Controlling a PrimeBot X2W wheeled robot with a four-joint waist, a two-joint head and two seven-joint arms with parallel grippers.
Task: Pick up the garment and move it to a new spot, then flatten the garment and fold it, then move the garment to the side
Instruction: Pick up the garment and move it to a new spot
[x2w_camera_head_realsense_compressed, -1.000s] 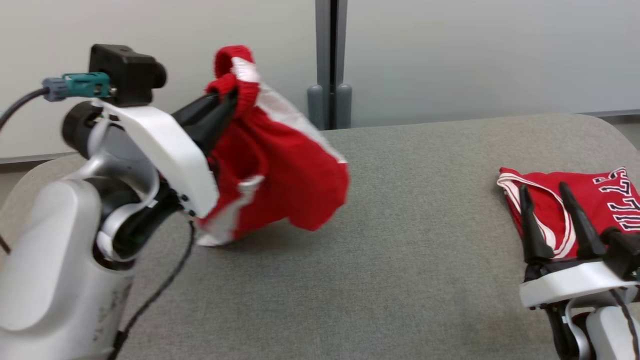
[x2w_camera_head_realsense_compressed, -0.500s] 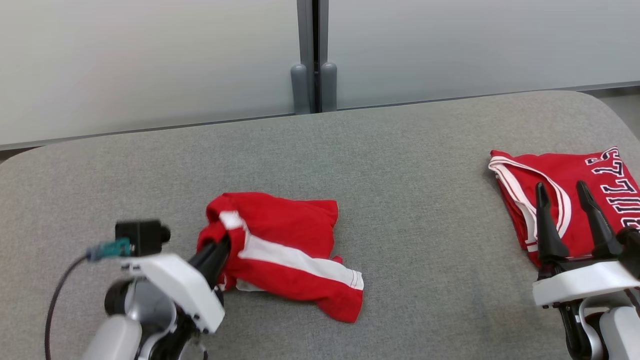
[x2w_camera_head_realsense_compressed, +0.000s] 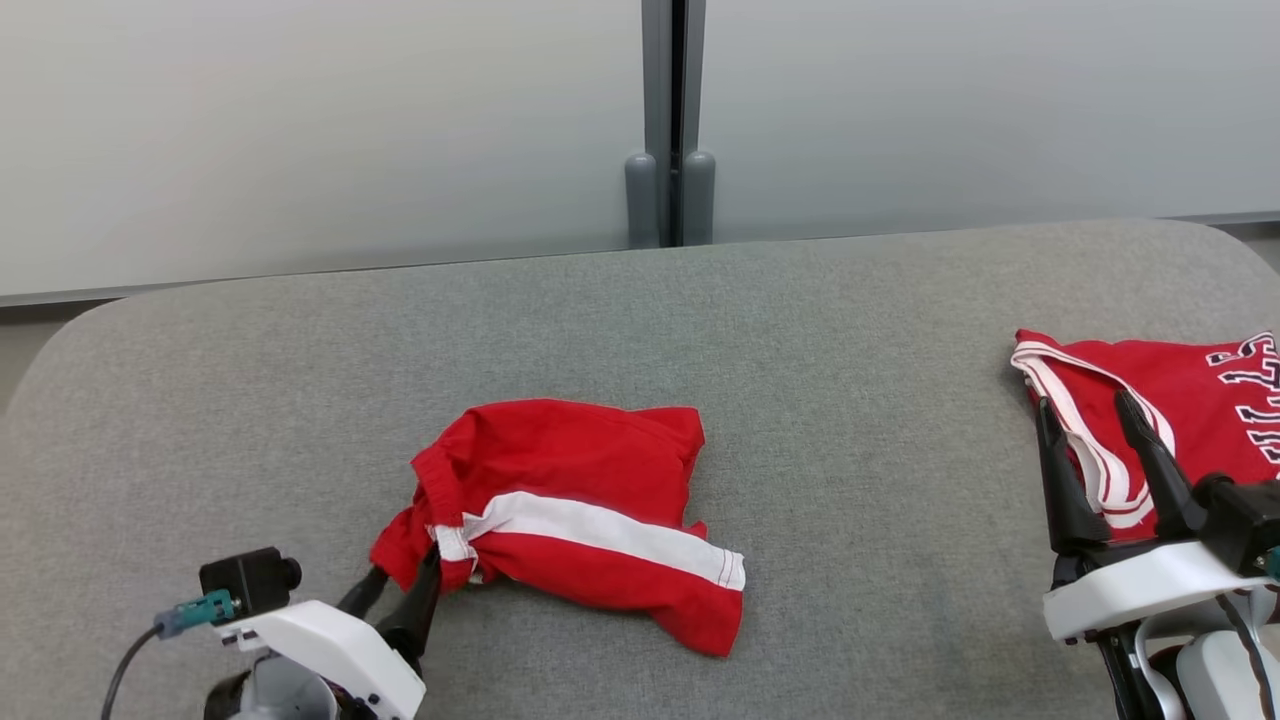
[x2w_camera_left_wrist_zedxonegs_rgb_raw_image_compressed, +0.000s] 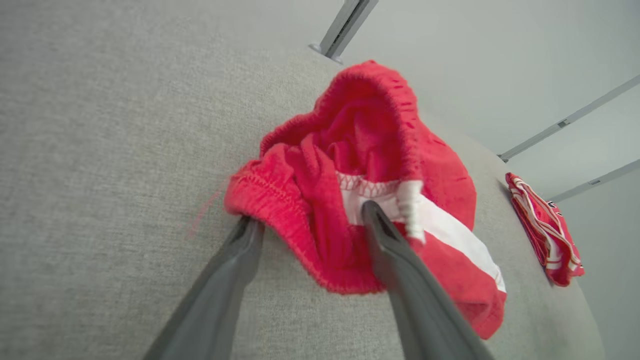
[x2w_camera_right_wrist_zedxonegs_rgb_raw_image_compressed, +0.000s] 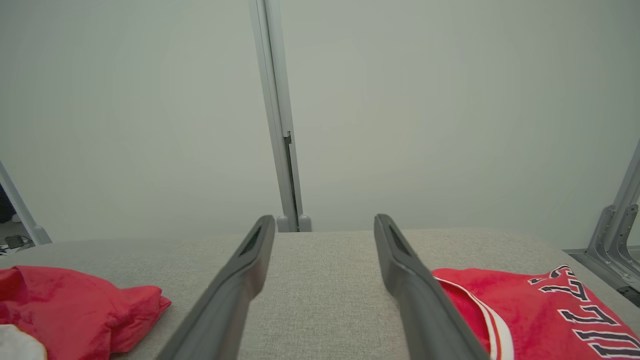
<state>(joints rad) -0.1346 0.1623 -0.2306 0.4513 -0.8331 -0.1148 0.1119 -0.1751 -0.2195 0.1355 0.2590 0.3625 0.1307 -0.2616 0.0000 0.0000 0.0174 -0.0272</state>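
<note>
Nearest, at the lower left of the head view, the left gripper (x2w_camera_head_realsense_compressed: 405, 563) is seen low over the grey padded table (x2w_camera_head_realsense_compressed: 800, 340) with its two dark fingers spread wide. In the left wrist view the elastic waistband of the red shorts (x2w_camera_left_wrist_zedxonegs_rgb_raw_image_compressed: 380, 150) is draped between them. One fingertip is set against the white stripe and the other beside the outer hem, and nothing is clamped. At the lower right the right gripper (x2w_camera_head_realsense_compressed: 1085, 400) is held equally wide with nothing between its fingers, in front of the near edge of a folded red jersey (x2w_camera_head_realsense_compressed: 1200, 400). Just beyond the left gripper the shorts are found crumpled on the table, left of centre and well apart from the jersey. Farther back the table's rounded far edge is met by pale wall panels joined at a grey post (x2w_camera_head_realsense_compressed: 672, 120)
</note>
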